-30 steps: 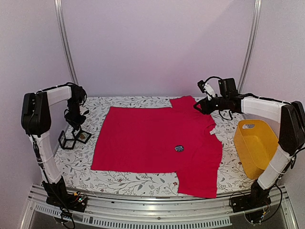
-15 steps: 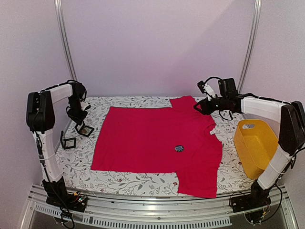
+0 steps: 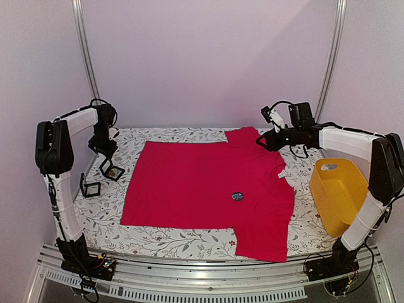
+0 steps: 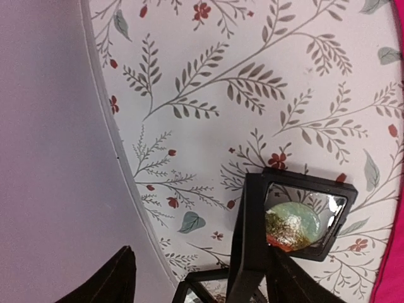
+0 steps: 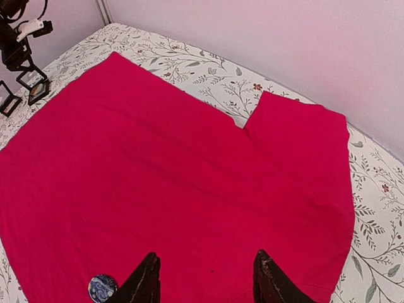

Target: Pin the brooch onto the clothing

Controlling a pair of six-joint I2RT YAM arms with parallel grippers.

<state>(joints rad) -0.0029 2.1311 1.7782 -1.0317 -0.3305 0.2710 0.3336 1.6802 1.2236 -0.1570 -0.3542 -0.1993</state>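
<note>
**A:** From overhead, the small round dark-blue brooch point(image 3: 237, 196) lies on the bright red short-sleeved T-shirt point(image 3: 189, 183). The shirt is spread flat on the floral tablecloth point(image 3: 158, 237).

**B:** The right wrist view adds more. The right gripper point(image 5: 205, 278) is released, with its fingers apart above red cloth and nothing between them.

**A:** And the left gripper point(image 3: 106, 156)?

**B:** Its own camera shows the fingers spread. A black-framed clear display box point(image 4: 297, 211) holding a green-gold stone sits right at one finger — touching or not, I cannot tell.
</note>
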